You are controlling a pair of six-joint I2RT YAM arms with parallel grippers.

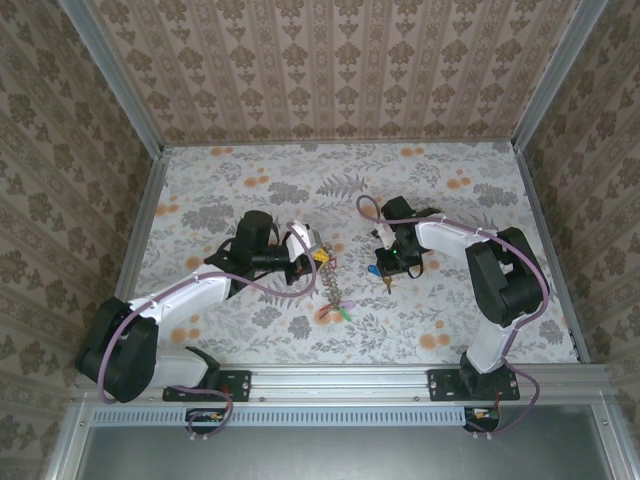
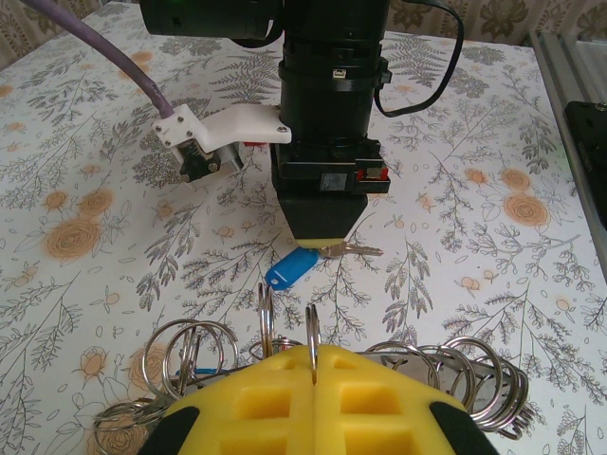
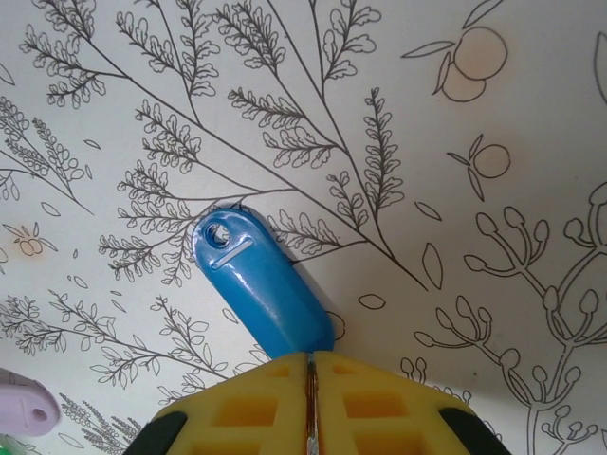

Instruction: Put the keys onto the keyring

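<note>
Keyring [image 2: 479, 379]: a coil of silvery split rings, green and lilac tags at its near end. One thin loop of it clenched in the left gripper [image 2: 313, 358], rest spilling to both sides. Just beyond, a blue-tagged key [image 3: 258, 277] at the right gripper [image 3: 310, 374], tag poking out past the slightly open jaws. Floral tablecloth [image 1: 450, 330] beneath; patterned wallpaper [image 1: 330, 60] all round.

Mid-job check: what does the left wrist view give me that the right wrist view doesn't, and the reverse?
Left wrist: the keyring coils, one loop pinched in the left gripper, and the key's metal blade sticking out beside the right gripper. Right wrist: the hole at the tag's end, and a lilac tag at lower left. Both: the blue tag poking out past the right gripper's slightly open fingers.
</note>
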